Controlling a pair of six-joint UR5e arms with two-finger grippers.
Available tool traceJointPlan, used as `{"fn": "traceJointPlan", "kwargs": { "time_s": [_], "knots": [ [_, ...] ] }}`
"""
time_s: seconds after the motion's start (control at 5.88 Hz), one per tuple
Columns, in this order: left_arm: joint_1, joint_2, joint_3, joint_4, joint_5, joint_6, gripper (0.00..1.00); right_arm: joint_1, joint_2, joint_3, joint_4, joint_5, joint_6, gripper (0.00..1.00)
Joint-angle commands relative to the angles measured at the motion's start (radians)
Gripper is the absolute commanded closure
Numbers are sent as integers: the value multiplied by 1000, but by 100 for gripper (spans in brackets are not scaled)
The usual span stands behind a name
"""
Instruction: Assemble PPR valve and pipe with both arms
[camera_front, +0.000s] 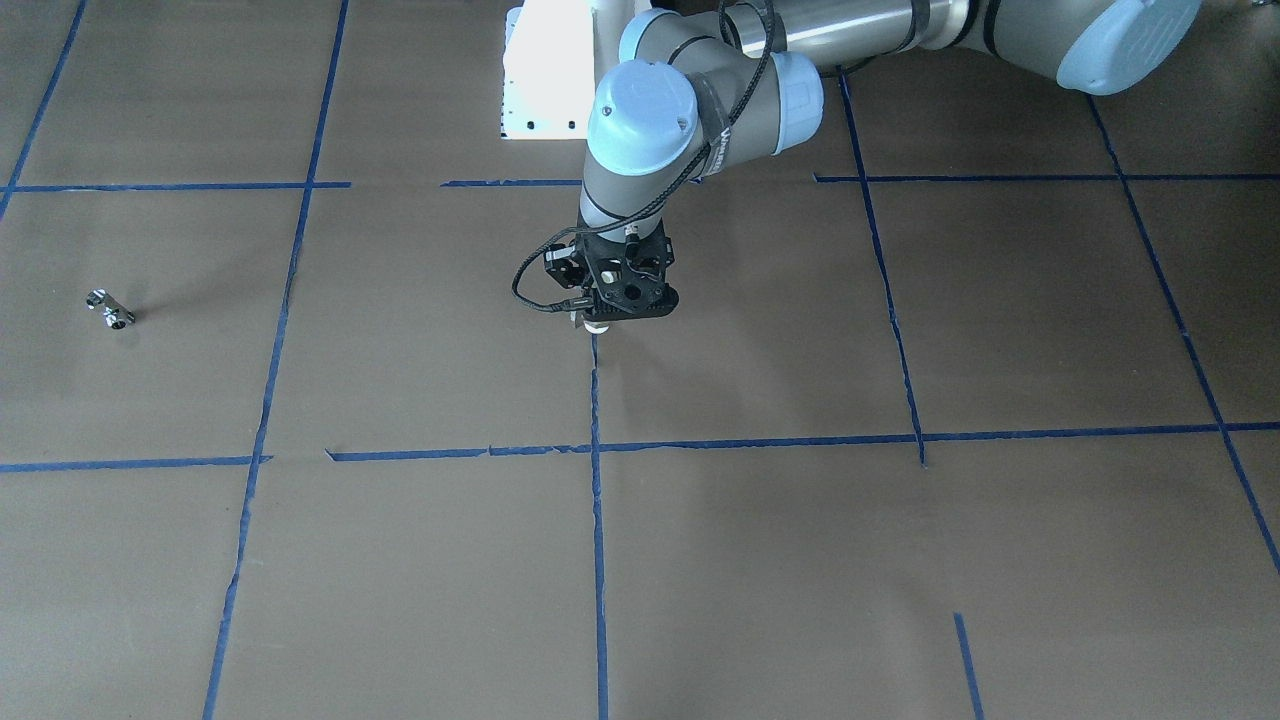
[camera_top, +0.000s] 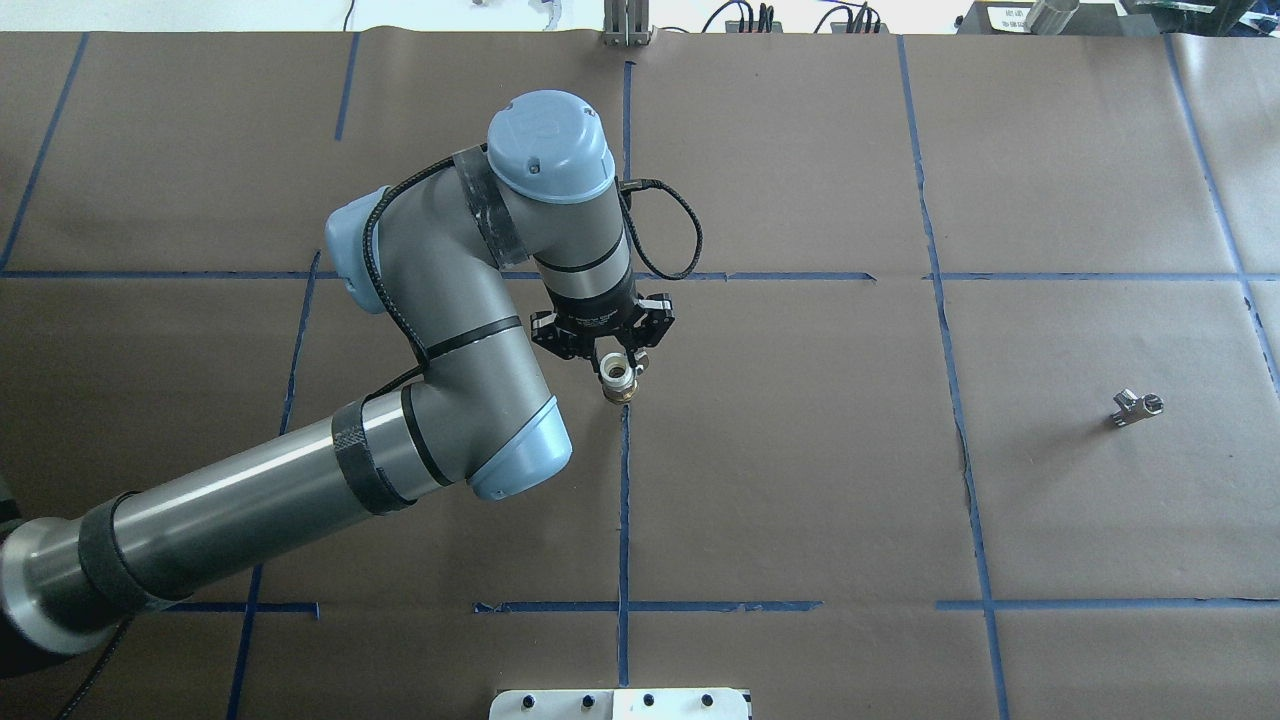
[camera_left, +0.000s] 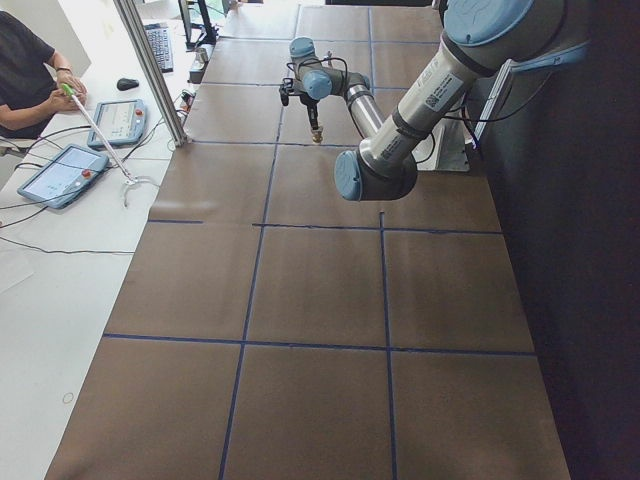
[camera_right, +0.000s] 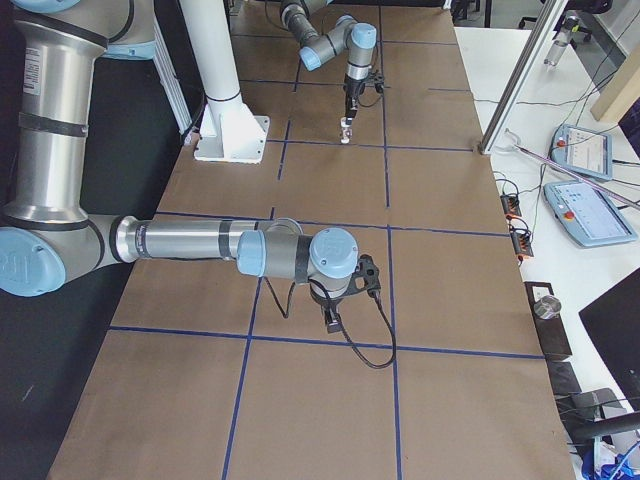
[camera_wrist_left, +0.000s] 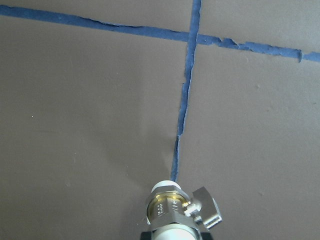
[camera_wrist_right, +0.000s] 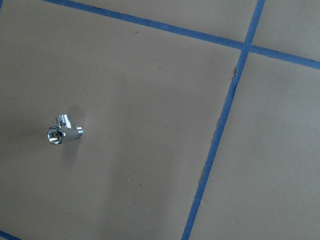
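Observation:
My left gripper (camera_top: 617, 362) is shut on the PPR valve (camera_top: 620, 380) and holds it upright near the table's middle, over a blue tape line. The valve's white end, brass body and side lever fill the bottom of the left wrist view (camera_wrist_left: 177, 210); its white end also shows in the front view (camera_front: 596, 327). The pipe (camera_top: 1135, 407), a small silver fitting, lies alone on the brown paper at the robot's far right (camera_front: 110, 308). In the right wrist view it lies at centre-left (camera_wrist_right: 62, 132). My right gripper (camera_right: 333, 318) points down over the table; I cannot tell if it is open.
The white pedestal base (camera_top: 620, 703) stands at the robot's edge of the table (camera_front: 545, 70). Blue tape lines (camera_front: 596, 450) grid the brown paper. Tablets (camera_left: 65, 170) and an aluminium post (camera_left: 150, 70) stand on the operators' side, where a person sits.

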Motion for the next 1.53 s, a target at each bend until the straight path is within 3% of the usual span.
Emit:
{"fn": "traceJointPlan", "kwargs": {
  "time_s": [0.0,0.34,0.85,1.19,1.36],
  "knots": [
    [13,-7,11,-2,0,0,100,-1,0,0,0,0,1,0],
    [16,-4,10,-3,0,0,92,-1,0,-2,-1,0,1,0],
    [23,1,10,-6,0,1,88,-1,0,-2,-1,0,1,0],
    [23,16,8,-51,0,-2,60,-1,0,-2,0,0,1,0],
    [23,16,8,-51,0,0,25,-1,0,-2,0,0,2,0]
  ]
}}
